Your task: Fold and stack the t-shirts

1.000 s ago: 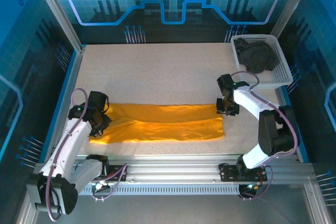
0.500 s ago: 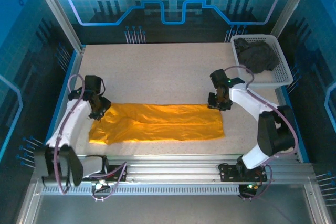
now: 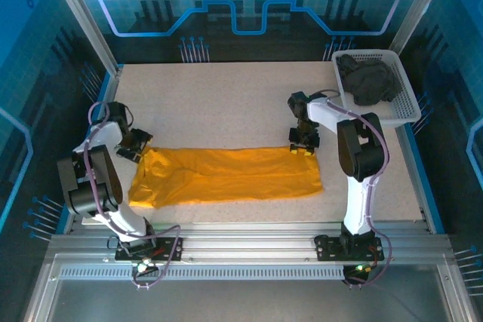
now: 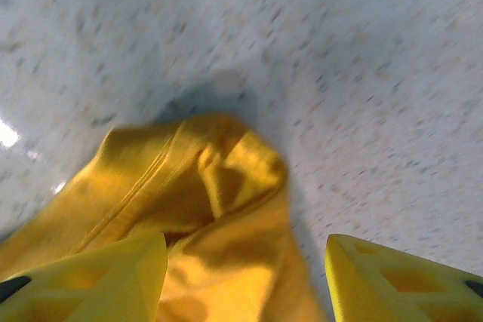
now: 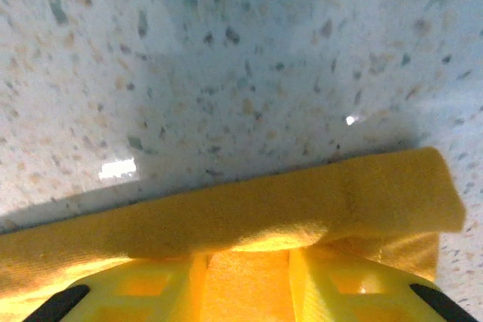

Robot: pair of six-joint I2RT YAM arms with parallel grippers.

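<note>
speckled counter (image 3: 226, 96) holds the mustard-orange t-shirt (image 3: 226, 176), laid in a long strip that runs left to right near the front. the dark grey t-shirt (image 3: 370, 81) sits in the white basket (image 3: 404, 116) at the far right. the cloth looks soft, light and floppy, so corners are best to grab. the left claw (image 3: 135, 147) is spread around the far left corner. the right claw (image 3: 303, 147) pinches the far right corner.

Far half of table (image 3: 219, 103) open; basket (image 3: 408, 96) (dark shirt (image 3: 368, 81) inside) blocks far-right corner.
</note>
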